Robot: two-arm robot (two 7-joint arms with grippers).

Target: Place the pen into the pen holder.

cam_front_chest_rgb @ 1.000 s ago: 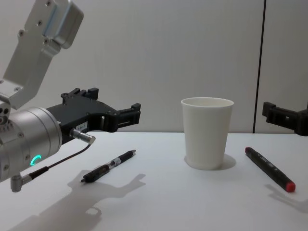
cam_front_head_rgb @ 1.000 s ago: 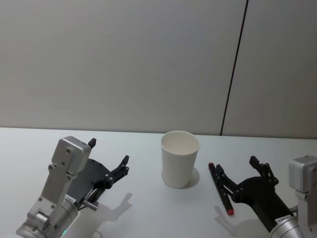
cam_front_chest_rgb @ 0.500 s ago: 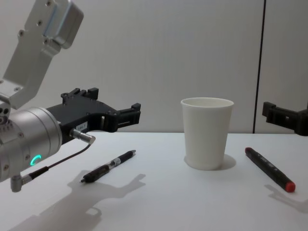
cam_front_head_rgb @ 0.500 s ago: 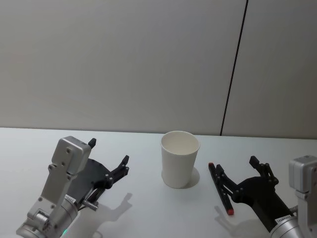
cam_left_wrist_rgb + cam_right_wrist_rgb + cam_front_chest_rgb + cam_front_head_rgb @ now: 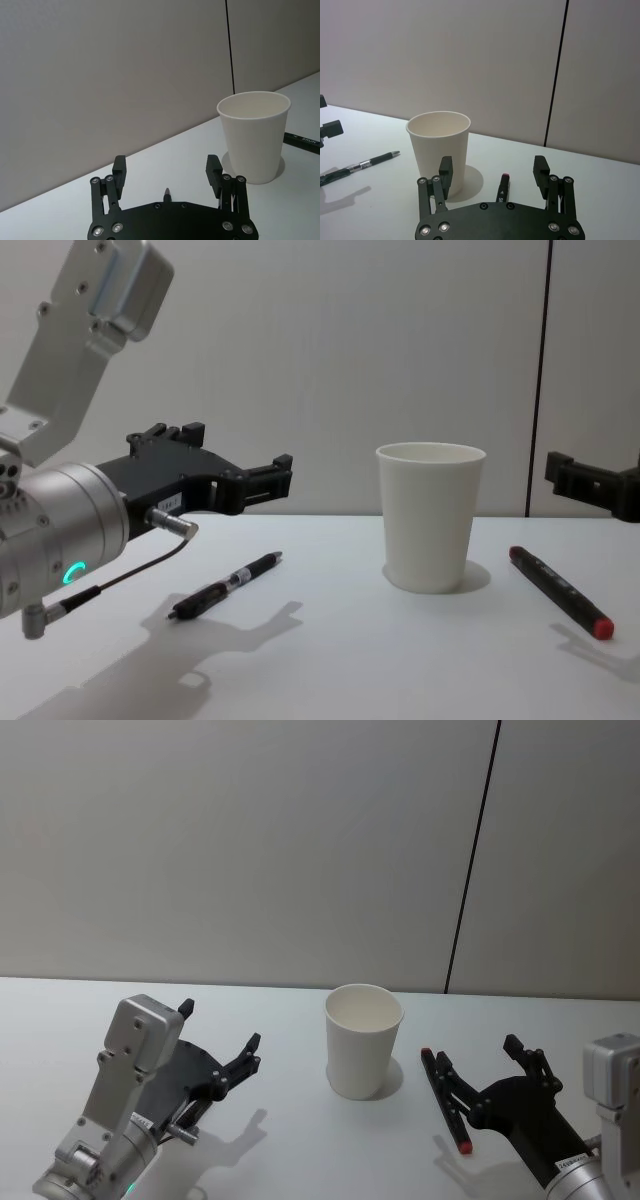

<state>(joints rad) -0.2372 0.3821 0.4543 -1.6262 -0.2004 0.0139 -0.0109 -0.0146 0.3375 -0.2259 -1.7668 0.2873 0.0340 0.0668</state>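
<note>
The pen holder, a white paper cup [image 5: 363,1040] [image 5: 430,515], stands upright and empty at the middle of the table. A black ballpoint pen [image 5: 225,585] [image 5: 370,162] lies flat to the cup's left. My left gripper [image 5: 220,1025] [image 5: 166,162] hovers open above it, and the pen's tip [image 5: 166,192] shows between the fingers. A black marker with red ends [image 5: 445,1102] [image 5: 558,590] lies to the cup's right. My right gripper [image 5: 477,1054] [image 5: 493,162] hangs open just over and beside the marker, holding nothing.
The white table [image 5: 300,1150] runs back to a grey wall with a dark vertical seam [image 5: 470,870]. Bare table lies in front of the cup and between the two arms.
</note>
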